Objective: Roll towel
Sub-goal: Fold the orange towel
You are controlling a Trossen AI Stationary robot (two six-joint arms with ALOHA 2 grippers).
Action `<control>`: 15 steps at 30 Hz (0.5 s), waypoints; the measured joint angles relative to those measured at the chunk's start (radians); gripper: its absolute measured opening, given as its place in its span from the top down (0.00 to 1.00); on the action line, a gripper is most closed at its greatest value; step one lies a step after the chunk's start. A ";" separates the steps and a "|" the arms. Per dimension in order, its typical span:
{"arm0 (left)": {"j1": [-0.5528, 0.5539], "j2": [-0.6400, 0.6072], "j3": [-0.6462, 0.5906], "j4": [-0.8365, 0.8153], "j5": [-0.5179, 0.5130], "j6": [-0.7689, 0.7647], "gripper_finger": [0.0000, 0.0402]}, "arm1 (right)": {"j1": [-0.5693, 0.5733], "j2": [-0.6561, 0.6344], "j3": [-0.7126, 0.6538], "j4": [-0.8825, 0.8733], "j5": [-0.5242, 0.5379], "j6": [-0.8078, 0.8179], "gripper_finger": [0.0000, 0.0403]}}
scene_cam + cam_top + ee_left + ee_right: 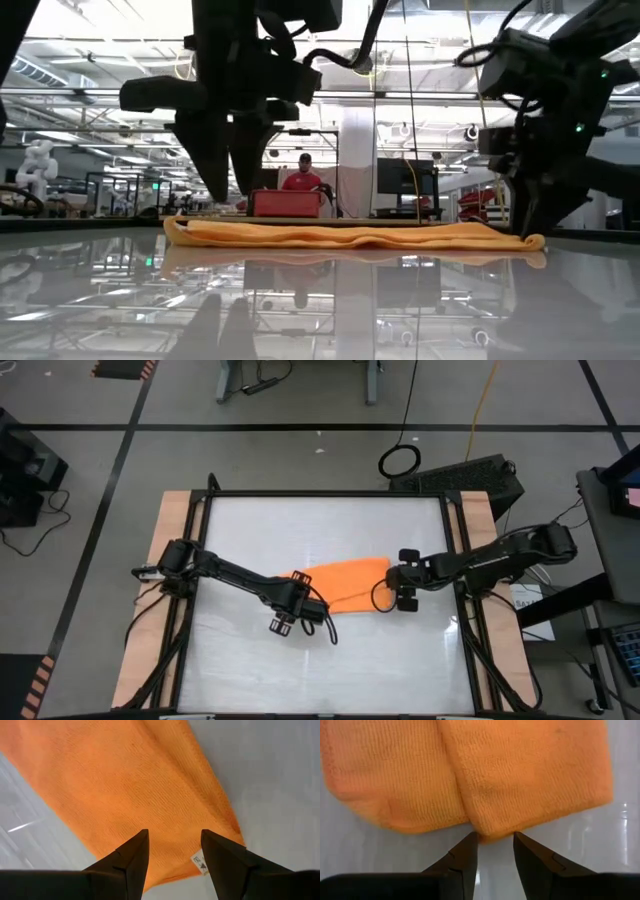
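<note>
The orange towel lies folded flat in the middle of the table, with a white label near one corner. My left gripper is open and hovers above the towel's left end, clear of it in the low view. My right gripper is open and low at the towel's right end. Its fingertips stand on either side of a corner of the upper fold. My right gripper comes down from above at the towel's right end, its two open fingers on either side of the folded corner. I cannot tell whether they touch the cloth. The towel lies flat on the table.
The table top is white and glossy, with a dark frame and wooden side strips. Bare table lies in front of and behind the towel. A person in red stands far off in the room behind.
</note>
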 joint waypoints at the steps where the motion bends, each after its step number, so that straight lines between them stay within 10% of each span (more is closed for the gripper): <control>1: 0.000 0.000 -0.001 0.001 0.000 -0.008 0.53 | -0.009 0.010 0.000 0.010 -0.010 -0.006 0.71; 15: -0.009 0.000 -0.003 -0.013 -0.002 -0.037 0.53 | -0.060 0.036 0.003 0.024 -0.072 -0.018 0.98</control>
